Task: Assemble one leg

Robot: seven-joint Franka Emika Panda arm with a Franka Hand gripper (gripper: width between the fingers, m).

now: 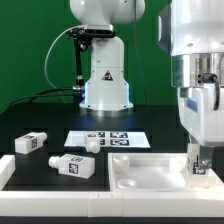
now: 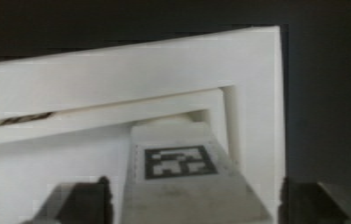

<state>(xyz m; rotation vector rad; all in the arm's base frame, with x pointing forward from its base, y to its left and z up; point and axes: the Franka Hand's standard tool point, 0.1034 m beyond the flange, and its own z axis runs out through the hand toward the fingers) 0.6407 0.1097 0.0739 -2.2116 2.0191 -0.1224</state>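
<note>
My gripper (image 1: 203,162) is low over the large white tray-shaped part (image 1: 140,178), at its corner on the exterior view's right. In the wrist view a white leg (image 2: 181,185) with a black-and-white tag stands upright between my two fingers (image 2: 87,203), inside the tray's raised corner (image 2: 243,80). The gripper (image 2: 186,208) is open around this leg. In the exterior view this leg (image 1: 201,166) shows only as a tagged strip between the fingers. Two more legs (image 1: 30,142) (image 1: 76,166) lie loose on the black table at the exterior view's left.
The marker board (image 1: 108,139) lies flat behind the tray. A small white piece (image 1: 92,145) sits at its edge on the exterior view's left. The robot's white base (image 1: 106,80) stands at the back before a green wall.
</note>
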